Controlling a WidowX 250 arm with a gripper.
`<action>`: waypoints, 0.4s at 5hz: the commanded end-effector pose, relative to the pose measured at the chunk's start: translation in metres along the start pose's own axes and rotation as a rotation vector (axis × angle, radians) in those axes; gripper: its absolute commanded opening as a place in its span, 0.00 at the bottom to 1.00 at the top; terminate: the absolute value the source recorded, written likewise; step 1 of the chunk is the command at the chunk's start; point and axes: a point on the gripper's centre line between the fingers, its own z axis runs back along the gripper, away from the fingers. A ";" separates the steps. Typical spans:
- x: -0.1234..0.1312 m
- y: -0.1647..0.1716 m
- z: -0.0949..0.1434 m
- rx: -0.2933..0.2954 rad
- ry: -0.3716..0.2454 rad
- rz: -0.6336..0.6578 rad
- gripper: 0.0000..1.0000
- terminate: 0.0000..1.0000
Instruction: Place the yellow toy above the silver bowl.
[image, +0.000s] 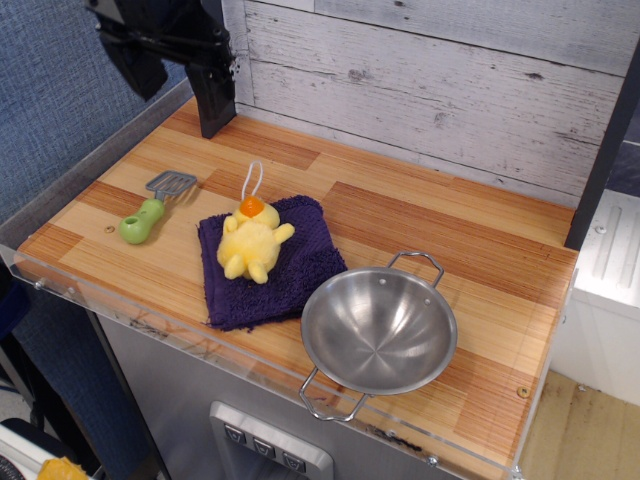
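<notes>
The yellow toy (251, 241), a small plush duck with an orange beak and a white string loop, lies on a dark purple cloth (268, 262) in the middle of the wooden counter. The silver bowl (379, 331), shiny with two wire loop handles, stands empty to the right of the cloth near the front edge. My gripper (138, 50) is a dark shape at the top left corner, high above the counter and far from the duck. It is partly cut off by the frame, and its jaws are open.
A green-handled toy spatula (150, 211) lies left of the cloth. A black post (212, 90) stands at the back left by the white plank wall (430, 80). A clear plastic lip runs along the counter's front edge (200, 345).
</notes>
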 end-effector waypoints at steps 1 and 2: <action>-0.012 -0.021 -0.002 -0.077 0.076 -0.028 1.00 0.00; -0.016 -0.031 -0.014 -0.138 0.141 -0.029 1.00 0.00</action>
